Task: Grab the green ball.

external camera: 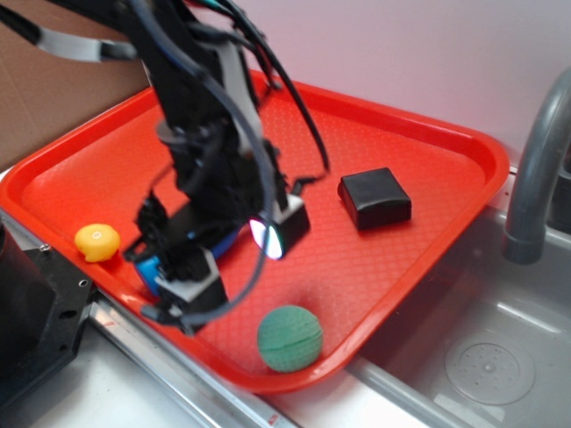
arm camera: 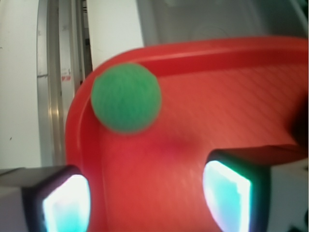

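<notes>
The green ball (external camera: 289, 338) lies on the red tray (external camera: 419, 169) close to its near corner, its seam groove showing. My gripper (external camera: 241, 259) hovers open just up-left of the ball, apart from it, with nothing between its fingers. In the wrist view the green ball (arm camera: 126, 98) sits ahead of my gripper (arm camera: 145, 200), left of centre and by the rounded corner of the tray (arm camera: 231, 111). Both glowing fingertips (arm camera: 227, 200) frame bare tray floor.
A black block (external camera: 375, 197) rests on the tray to the right of my arm. At the tray's left rim sits a yellow lemon-shaped toy (external camera: 97, 241). A blue object (external camera: 147, 269) shows partly behind my fingers. A grey faucet (external camera: 535, 169) and sink basin (external camera: 482, 357) lie right.
</notes>
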`<state>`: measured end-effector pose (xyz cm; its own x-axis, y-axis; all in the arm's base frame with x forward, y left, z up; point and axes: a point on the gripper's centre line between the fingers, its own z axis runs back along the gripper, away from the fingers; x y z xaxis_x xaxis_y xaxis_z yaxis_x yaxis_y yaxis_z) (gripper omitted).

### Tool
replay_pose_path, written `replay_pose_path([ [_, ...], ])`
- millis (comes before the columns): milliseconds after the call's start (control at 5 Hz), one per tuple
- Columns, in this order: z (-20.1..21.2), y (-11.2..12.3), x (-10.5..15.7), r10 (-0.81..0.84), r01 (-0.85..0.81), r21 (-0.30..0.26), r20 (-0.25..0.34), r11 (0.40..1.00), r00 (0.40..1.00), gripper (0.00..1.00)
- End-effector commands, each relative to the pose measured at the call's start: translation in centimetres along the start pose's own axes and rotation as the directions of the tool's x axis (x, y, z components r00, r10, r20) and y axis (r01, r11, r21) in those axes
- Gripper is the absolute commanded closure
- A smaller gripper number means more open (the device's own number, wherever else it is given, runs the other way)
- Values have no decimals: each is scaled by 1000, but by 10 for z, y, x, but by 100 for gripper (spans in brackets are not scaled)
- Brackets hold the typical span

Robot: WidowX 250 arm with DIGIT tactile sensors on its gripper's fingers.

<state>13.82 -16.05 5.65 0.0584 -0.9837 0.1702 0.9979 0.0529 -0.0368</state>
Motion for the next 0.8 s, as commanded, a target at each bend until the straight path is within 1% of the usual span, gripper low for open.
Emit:
replay_pose_path([
  [0,-25,-16,6,-104,104,-17,-9,994,995,0],
  [200,-26,-19,10,-117,117,-21,-9,993,993,0],
  [400,-24,-23,11,-117,117,-2,2,993,993,49],
  [600,-7,-24,-5,8,-8,34,-17,999,1000,100],
])
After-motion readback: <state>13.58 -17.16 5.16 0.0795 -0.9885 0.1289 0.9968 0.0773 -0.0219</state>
